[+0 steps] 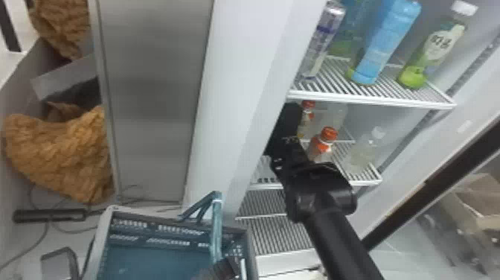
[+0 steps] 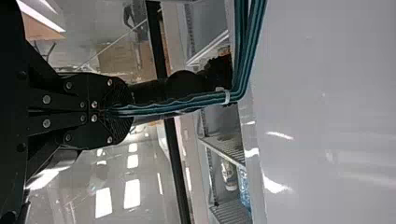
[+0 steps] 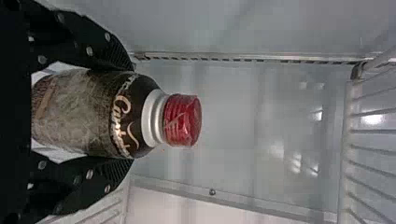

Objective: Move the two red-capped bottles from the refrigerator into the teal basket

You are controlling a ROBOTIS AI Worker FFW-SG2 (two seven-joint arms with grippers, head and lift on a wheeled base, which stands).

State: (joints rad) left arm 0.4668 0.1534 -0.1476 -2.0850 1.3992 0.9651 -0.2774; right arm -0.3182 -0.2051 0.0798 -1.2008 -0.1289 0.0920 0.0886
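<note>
1. Inside the refrigerator (image 1: 256,93), my right gripper (image 3: 126,116) has its two fingers against opposite sides of a dark, red-capped bottle (image 3: 98,112), parted only as wide as its body; I judge the hold firm.
2. The bottle's long axis runs upright, red cap (image 3: 182,120) toward the upper shelf (image 1: 372,101). Taking that cap as twelve, the fingers press at three and nine, well below the neck.
3. The teal basket (image 1: 156,232) sits at about seven o'clock from my right gripper in the head view, low and outside the cabinet. That is the line the coming carry turns on, and the right arm is the one to make it.
4. My left gripper (image 2: 119,111), out at the basket, has its fingers closed on the basket handle (image 1: 216,231).
5. Two bottles with orange-red caps, one nearer (image 1: 320,147) and one deeper (image 1: 305,123), stand between three and five o'clock of the right gripper; I cannot tell whether either is the second one wanted.
6. The white cabinet edge lies toward nine. I judge the exit must run toward six first, bottle upright, before swinging to seven, or it could clip that edge.
</note>
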